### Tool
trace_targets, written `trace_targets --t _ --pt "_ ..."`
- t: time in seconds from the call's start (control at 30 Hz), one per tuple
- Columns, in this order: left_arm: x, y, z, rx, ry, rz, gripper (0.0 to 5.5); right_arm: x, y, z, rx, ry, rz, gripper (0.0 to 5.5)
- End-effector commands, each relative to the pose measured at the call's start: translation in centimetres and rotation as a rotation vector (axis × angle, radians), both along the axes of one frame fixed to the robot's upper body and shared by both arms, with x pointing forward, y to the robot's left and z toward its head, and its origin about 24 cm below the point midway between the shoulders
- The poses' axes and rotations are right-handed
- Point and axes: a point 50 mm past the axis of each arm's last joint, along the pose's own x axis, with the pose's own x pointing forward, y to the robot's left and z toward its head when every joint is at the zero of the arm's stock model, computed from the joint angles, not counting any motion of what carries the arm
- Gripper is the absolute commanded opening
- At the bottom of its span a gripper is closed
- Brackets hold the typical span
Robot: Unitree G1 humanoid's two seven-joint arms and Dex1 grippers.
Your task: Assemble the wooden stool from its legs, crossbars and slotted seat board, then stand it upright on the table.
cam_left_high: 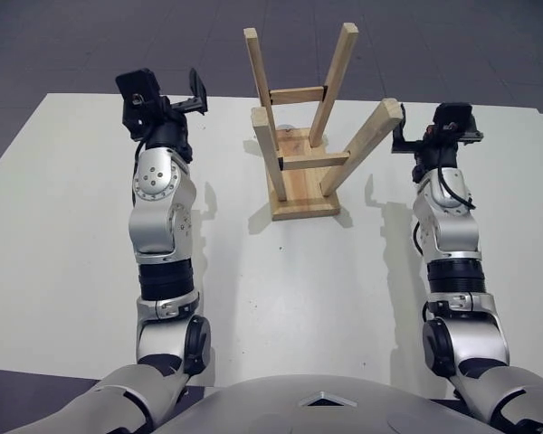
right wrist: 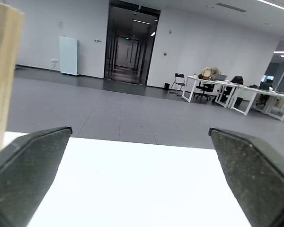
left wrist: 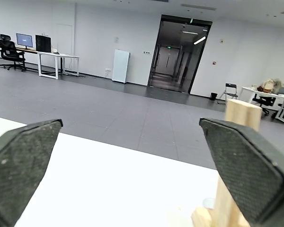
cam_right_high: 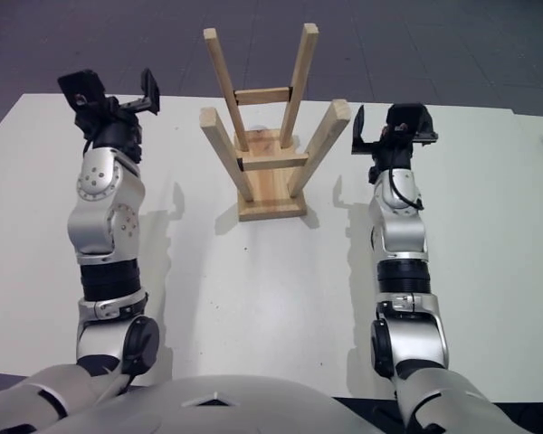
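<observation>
The wooden stool [cam_left_high: 303,193] rests upside down on the white table [cam_left_high: 290,298], seat board flat and its legs pointing up. Two crossbars [cam_left_high: 298,94] join the legs. My left gripper [cam_left_high: 183,101] hangs above the table to the stool's left, open, nothing between its pads [left wrist: 23,161]. One stool leg [left wrist: 236,156] stands past the other pad in the left wrist view. My right gripper [cam_left_high: 409,137] is on the stool's right, close beside the slanting leg [cam_left_high: 373,136] but apart from it, open and holding nothing. That leg [right wrist: 2,71] edges the right wrist view.
Bare tabletop stretches in front of the stool between my two arms. The table's far edge [cam_left_high: 217,98] runs just behind the stool, with grey floor beyond. Desks and chairs [left wrist: 38,52] stand far off in the room.
</observation>
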Motion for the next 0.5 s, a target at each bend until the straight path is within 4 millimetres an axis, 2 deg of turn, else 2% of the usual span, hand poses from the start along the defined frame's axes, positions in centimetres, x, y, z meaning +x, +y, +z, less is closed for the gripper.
trace_targets --t 0.03,0.1,0.13,0.17,0.2,0.27,0.33,0.4,0.47,0.5 --pt "0.0 0.1 -1.2 -0.03 0.062 0.034 5.4 -1.2 0.6 8.4 0.221 -0.319 0.114 5.37" --pt "0.0 1.0 -1.4 -0.047 0.069 0.077 5.4 -2.4 -0.1 14.7 0.293 -0.537 0.18 5.37" --pt "0.0 1.4 -1.4 -0.052 0.07 0.098 5.4 -3.1 -0.2 16.9 0.319 -0.608 0.226 5.37" --pt "0.0 1.8 -1.4 -0.055 0.069 0.118 5.4 -3.4 0.1 18.3 0.333 -0.633 0.288 5.37" --pt "0.0 2.1 -1.4 -0.057 0.067 0.132 5.4 -3.5 0.8 18.5 0.343 -0.618 0.345 5.37" --pt "0.0 2.6 -1.3 -0.058 0.063 0.15 5.4 -2.7 3.2 16.2 0.371 -0.472 0.445 5.37" --pt "0.0 2.7 -1.2 -0.057 0.063 0.151 5.4 -2.3 5.5 11.5 0.328 -0.258 0.475 5.37" --pt "0.1 2.5 -1.3 -0.053 0.066 0.142 5.4 -2.9 6.6 7.3 0.328 -0.093 0.471 5.37" --pt "0.0 2.1 -1.5 -0.045 0.08 0.121 5.4 -3.5 6.8 4.5 0.37 0.007 0.449 5.37" --pt "0.0 1.8 -1.7 -0.041 0.089 0.105 5.4 -3.7 6.9 3.8 0.385 0.029 0.442 5.37"
